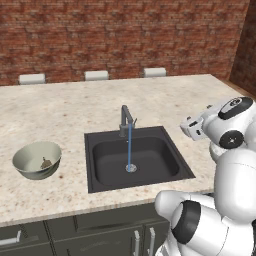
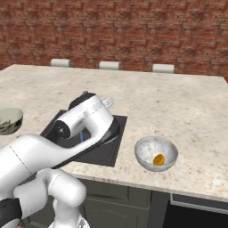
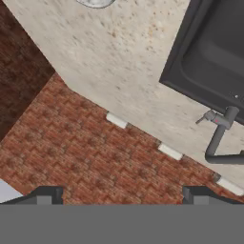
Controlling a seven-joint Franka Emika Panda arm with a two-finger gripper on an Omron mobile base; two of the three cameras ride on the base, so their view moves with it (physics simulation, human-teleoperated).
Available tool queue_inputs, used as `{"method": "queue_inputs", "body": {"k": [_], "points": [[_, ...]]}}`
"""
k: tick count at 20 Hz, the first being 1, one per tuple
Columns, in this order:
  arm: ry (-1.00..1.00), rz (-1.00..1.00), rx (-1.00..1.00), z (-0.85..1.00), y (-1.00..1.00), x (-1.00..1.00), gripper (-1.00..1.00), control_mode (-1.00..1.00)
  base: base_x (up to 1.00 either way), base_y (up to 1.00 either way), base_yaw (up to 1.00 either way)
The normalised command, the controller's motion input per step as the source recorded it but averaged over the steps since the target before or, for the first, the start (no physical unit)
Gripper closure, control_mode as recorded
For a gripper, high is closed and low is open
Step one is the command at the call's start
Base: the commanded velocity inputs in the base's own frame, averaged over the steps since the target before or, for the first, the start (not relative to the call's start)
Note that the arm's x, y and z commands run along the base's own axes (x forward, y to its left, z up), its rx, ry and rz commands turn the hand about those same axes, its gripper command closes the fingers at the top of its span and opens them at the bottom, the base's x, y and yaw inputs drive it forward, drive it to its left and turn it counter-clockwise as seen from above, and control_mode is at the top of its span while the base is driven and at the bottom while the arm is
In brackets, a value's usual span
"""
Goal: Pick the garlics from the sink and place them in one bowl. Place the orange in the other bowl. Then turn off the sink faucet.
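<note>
Hand (image 3: 119, 193) spread wide, empty, above bare counter (image 1: 165, 100) beside the sink (image 1: 135, 157) rim.

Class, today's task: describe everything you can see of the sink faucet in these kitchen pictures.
The sink faucet is slim, dark grey and metallic-looking. It has an upright post, an angular bent spout reaching over the basin and a small side lever, seen clearly in the hand view. It stands upright on the speckled countertop at the back edge of the dark sink. It is on: a thin blue stream of water falls to the drain. Nothing else touches it.
</note>
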Motion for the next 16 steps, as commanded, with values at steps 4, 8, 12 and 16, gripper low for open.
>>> {"method": "queue_inputs", "body": {"k": [4,8,12,16], "points": [[0.54,0.22,0.26,0.00,-0.02,0.33,-1.00,-1.00,0.00,0.00,0.00],[0.52,0.21,0.16,0.00,0.00,0.24,-1.00,-1.00,0.00,0.00,0.00],[0.51,0.21,0.12,0.00,0.00,0.26,-1.00,-1.00,0.00,0.00,0.00],[0.36,0.29,0.10,0.02,-0.07,0.43,-1.00,-1.00,0.00,0.00,0.00]]}}
